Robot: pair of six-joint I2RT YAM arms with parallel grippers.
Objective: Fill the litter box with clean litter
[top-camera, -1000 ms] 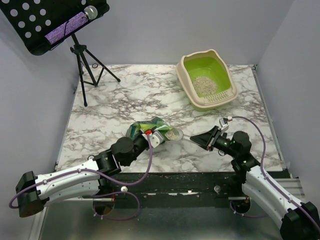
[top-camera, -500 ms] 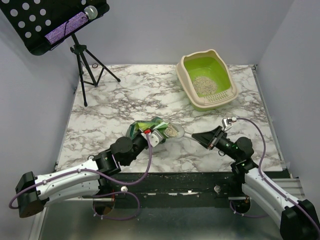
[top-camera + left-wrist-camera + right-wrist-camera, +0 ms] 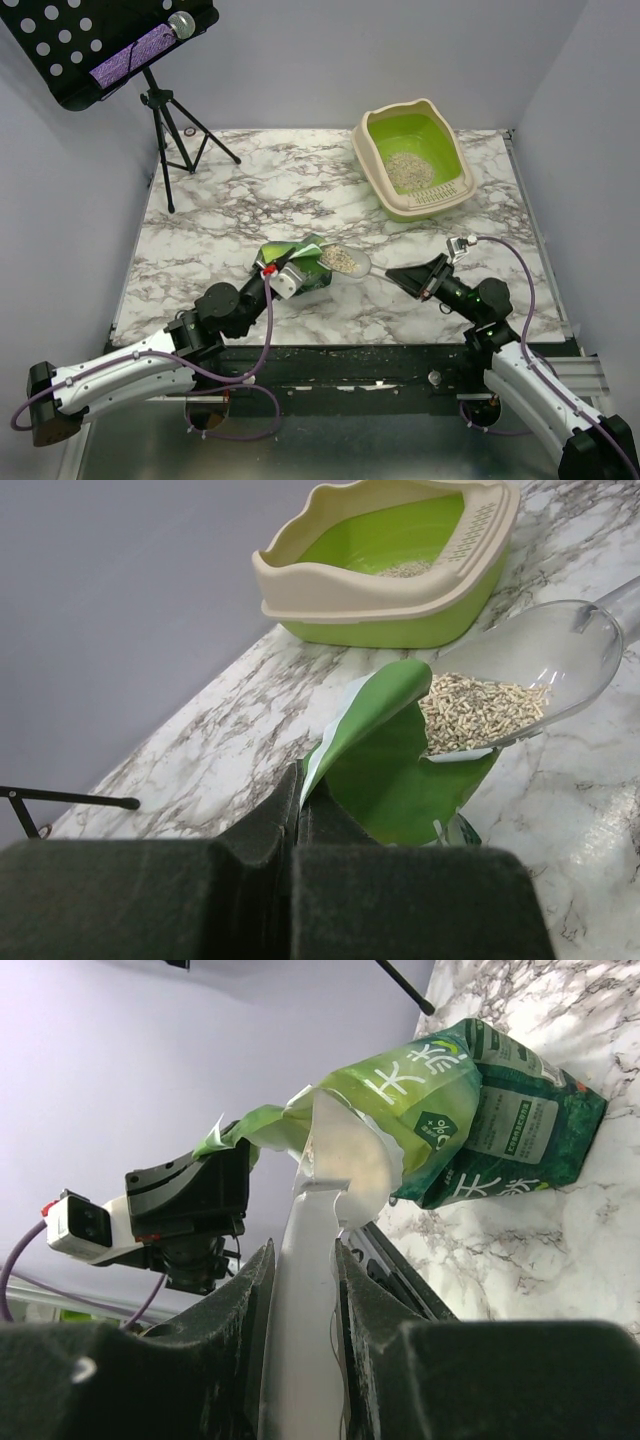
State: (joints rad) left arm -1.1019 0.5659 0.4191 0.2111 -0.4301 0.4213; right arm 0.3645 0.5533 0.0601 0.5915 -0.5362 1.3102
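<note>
Bright, even overhead light; wrist-cam foregrounds blurred.

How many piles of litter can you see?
2: one in the litter box, far right; one in the clear scoop at the green bag. More may hide inside it.

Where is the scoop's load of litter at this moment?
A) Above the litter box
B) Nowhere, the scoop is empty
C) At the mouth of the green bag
C: the clear scoop with its litter lies at the open green bag, well short of the litter box.
</note>
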